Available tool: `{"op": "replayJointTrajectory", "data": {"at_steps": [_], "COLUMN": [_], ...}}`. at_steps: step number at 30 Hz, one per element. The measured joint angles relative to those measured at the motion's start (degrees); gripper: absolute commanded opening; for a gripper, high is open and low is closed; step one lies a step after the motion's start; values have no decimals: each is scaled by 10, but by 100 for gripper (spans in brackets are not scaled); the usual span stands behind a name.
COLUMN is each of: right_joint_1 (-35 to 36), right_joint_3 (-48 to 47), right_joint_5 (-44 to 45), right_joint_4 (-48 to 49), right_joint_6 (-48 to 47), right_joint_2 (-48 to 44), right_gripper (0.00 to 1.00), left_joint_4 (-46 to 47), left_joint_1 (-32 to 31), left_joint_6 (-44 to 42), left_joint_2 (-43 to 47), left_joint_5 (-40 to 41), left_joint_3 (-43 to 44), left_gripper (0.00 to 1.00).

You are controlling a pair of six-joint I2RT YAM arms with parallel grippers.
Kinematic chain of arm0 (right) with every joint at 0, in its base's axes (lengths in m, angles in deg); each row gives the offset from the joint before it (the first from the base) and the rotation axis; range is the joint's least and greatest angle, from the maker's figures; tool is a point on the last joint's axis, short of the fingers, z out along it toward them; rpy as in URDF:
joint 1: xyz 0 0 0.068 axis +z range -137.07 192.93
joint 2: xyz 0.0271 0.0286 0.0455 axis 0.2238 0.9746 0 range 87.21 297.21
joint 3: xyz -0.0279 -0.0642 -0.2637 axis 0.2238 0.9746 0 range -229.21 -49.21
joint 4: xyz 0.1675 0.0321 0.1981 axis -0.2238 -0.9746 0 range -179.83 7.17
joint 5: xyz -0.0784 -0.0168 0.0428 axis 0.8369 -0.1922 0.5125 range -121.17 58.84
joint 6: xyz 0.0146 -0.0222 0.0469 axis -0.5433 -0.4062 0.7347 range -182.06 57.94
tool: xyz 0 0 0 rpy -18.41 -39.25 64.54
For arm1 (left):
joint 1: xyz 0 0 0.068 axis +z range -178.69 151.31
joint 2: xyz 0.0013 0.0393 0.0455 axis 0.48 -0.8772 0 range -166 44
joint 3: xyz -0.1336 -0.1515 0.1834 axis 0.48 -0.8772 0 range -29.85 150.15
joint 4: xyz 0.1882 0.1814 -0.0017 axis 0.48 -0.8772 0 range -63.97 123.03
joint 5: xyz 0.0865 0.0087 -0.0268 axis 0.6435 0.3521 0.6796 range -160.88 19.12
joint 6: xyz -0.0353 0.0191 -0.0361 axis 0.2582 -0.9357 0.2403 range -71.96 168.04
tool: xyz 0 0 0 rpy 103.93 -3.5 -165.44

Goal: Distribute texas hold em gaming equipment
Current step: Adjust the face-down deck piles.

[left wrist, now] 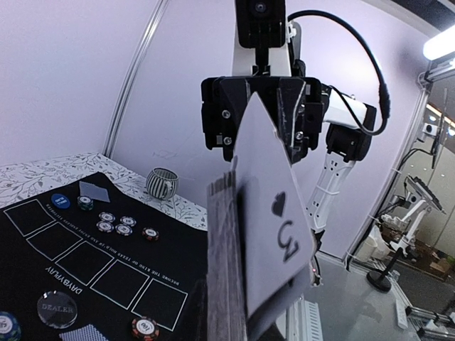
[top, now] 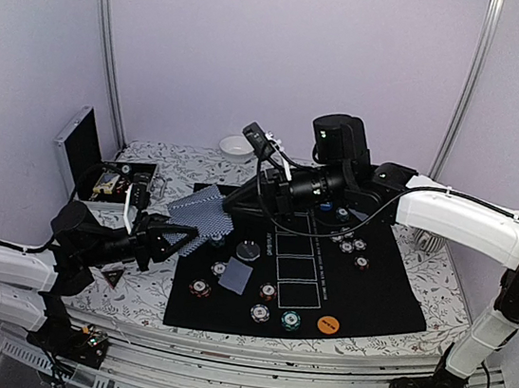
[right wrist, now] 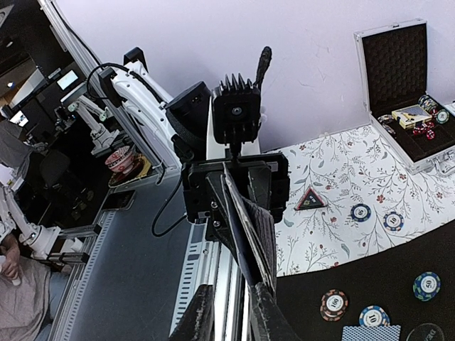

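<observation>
Above the left edge of the black mat (top: 372,285), both arms meet at the playing cards (top: 190,214), a stack with grey-blue patterned backs held clear of the table. The left gripper (top: 173,235) is clamped tight on the stack. The right gripper (top: 231,202) has its jaws drawn narrow around the top of one card (left wrist: 274,206), a five of spades leaning off the stack. Striped-edge chips (top: 198,287) lie on the mat nearby.

At the table's (top: 145,301) far-left corner, silver aluminium case (top: 79,146); small white bowl (top: 237,147) along its far edge; round orange button disc (top: 327,323) on black felt mat (top: 381,287).
</observation>
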Motion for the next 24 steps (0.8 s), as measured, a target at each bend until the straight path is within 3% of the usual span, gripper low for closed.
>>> {"op": "replayJointTrajectory", "data": {"at_steps": [13,17,22,24], "right_joint_1": [5,9,9,9], "right_joint_3": [-10,-23,-31,-31], "right_joint_5": [-2,-1,1,0], "right_joint_4": [-2,-3,-6,-7], "right_joint_6": [8,8,8,8], "right_joint_2": [23,37,45,46], "right_gripper": [20,14,16,21], "left_joint_4": [-5,-3,5,6], "left_joint_1": [0,1,2,2], "left_joint_6": [1,5,16,18], "left_joint_2": [-10,-12,-13,-13], "left_joint_5": [4,8,14,15], "left_joint_3": [0,0,-6,-9], "left_gripper": [0,0,0,0]}}
